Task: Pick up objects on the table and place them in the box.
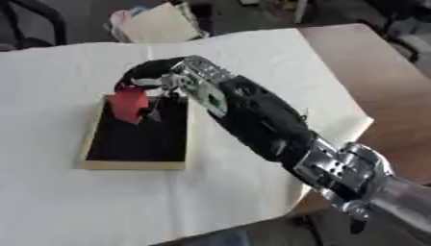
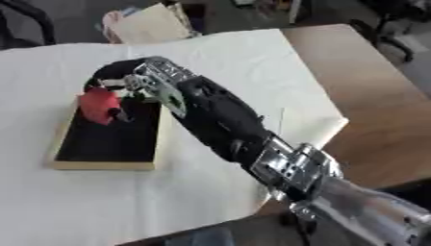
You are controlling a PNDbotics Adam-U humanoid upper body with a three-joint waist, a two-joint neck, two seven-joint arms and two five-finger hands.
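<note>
Our right hand was curled round a red object, fingers and thumb closed on it, and we held it over the far end of the box. We could not tell whether the red object touched the box floor or hung just above it; it sat tilted against the dark lining, near the far left corner.

Going from the left, we saw the white cloth spread over the table, then the box lying on it: shallow, with pale walls and a black inside. Next came our hand with the red object at the box's far end. From there our right arm ran back across the cloth toward the lower right corner, black along the forearm and silver at the joint. Beyond the cloth's right edge the bare brown table showed.
</note>
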